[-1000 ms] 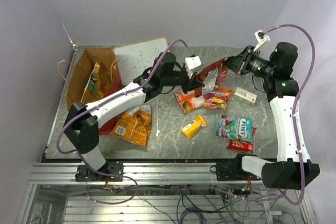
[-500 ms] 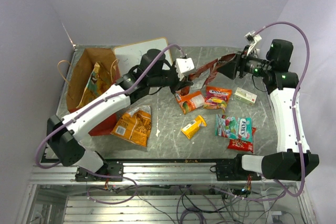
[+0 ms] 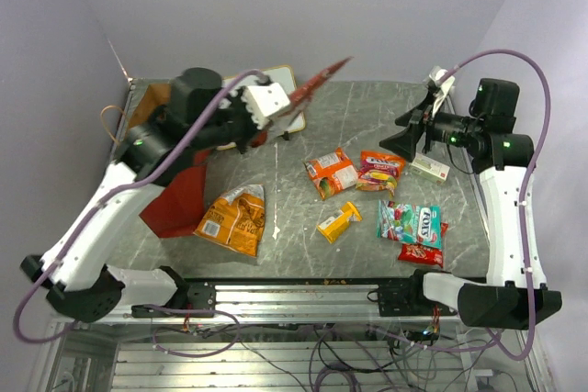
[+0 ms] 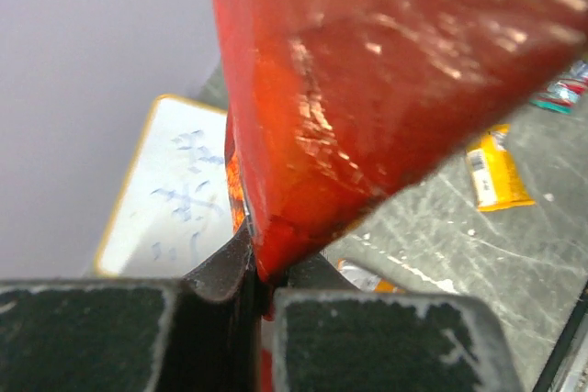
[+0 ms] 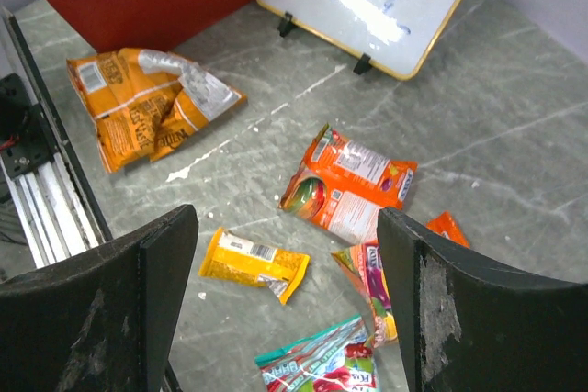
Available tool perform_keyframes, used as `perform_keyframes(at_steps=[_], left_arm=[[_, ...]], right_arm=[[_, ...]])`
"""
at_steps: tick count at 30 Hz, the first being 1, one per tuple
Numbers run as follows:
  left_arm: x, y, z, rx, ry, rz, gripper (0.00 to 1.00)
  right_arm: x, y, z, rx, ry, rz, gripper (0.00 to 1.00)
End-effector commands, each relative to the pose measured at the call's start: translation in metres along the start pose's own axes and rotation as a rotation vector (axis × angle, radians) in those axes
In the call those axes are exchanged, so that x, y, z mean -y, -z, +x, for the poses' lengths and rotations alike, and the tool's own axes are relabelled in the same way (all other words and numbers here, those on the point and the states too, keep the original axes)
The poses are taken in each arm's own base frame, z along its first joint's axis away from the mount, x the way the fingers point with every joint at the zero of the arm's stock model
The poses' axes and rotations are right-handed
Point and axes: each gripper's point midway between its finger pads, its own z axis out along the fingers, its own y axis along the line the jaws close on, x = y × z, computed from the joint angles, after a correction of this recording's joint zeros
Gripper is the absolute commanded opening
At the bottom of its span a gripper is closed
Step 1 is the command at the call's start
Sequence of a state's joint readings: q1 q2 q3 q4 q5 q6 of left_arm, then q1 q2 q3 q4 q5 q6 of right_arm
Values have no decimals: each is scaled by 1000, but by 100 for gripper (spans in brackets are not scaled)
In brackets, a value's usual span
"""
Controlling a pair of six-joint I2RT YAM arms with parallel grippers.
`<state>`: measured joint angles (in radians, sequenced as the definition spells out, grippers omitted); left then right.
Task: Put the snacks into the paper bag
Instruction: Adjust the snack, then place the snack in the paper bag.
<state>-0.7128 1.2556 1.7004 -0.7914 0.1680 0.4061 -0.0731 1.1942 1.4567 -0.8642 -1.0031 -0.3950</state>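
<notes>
Snacks number seven in sight: six on the grey table (image 3: 303,254) and one in the air. At the left stands the one paper bag (image 3: 179,207), red outside, its mouth hidden under the left arm (image 3: 101,218). Just beside it lies a crumpled orange chip bag (image 3: 234,219). Over the whiteboard (image 3: 280,75) the left gripper (image 3: 287,117) is clamped on the edge of a glossy red bag (image 3: 315,83), probably Doritos though its print is unreadable, jutting up and rightward. Then come an orange packet (image 3: 331,172), a small yellow pack (image 3: 338,222), a red-and-yellow packet (image 3: 380,170), a teal-white candy bag (image 3: 411,222) and a red pack (image 3: 423,252) partly under it. The right gripper (image 3: 411,135) hangs empty, fingers spread wide. Half a second ago both grippers held the red bag stretched above the table's middle; the right has let go and the left has swung it toward the paper bag.
</notes>
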Motion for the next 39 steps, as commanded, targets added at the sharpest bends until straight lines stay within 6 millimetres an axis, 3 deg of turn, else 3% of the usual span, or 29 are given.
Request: perform_keyframes(at_steps=[1,6,10,13,16,21,26,39], left_arm=[[-33,68,-14,26,-9,-140,7],[-65,125,-15,0,53,-318,7],[-90,171,-3,-67,85,-521,7],[-101,200,13,-114,97,-653,7],[-107,215,38,-196,130,-740,7],[-103,214,73,-302,192,-743,7],[-93,199,98,-402,250,-664,7],[-62,158,145,-570,399,-423,7]], right_arm=[[16,-8,33,-54,-21,29,78],[25,-20,58,-76,-67,19,77],[29,-25,71,-88,-79,28,76],[30,-25,76,-96,-81,43,76],[30,-25,80,-99,-83,42,76],[29,-26,86,-106,-91,39,75],[26,-25,94,-121,-89,36,75],[22,-32,115,-131,-107,-8,74]])
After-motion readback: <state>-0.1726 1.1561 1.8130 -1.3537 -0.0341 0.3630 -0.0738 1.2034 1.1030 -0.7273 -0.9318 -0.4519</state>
